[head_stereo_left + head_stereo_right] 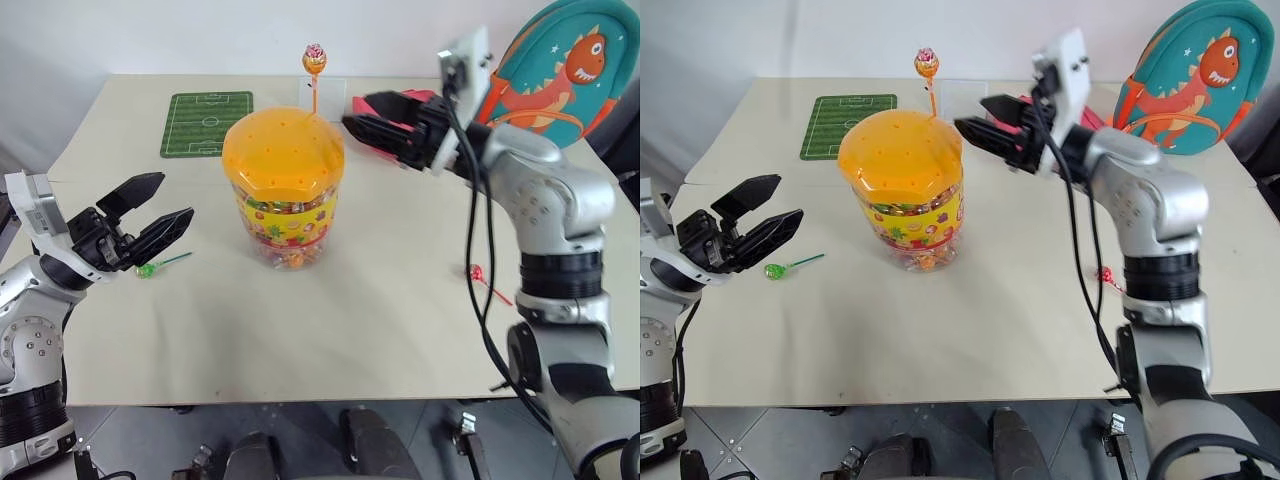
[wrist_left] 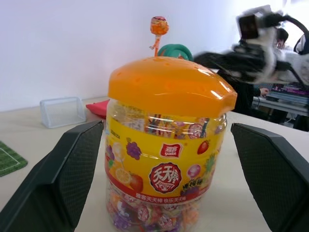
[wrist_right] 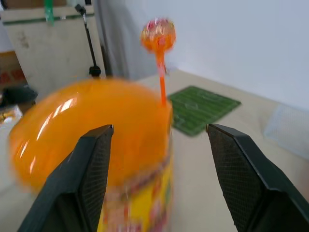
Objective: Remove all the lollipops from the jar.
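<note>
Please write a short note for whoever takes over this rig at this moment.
Left end effector: open, empty, beside the jar.
Right end effector: open, empty, raised near the orange lollipop.
Done: green lollipop lies on the table left of the jar; red lollipop lies to its right.
Left: the orange lollipop stands in the jar's lid; probably pull it out next.

An orange lollipop [image 1: 314, 60] stands upright in the jar [image 1: 284, 186]'s orange lid. A green lollipop [image 1: 150, 268] lies beside the parted left gripper [image 1: 158, 217]; a red lollipop [image 1: 478, 273] lies under the right arm.
</note>
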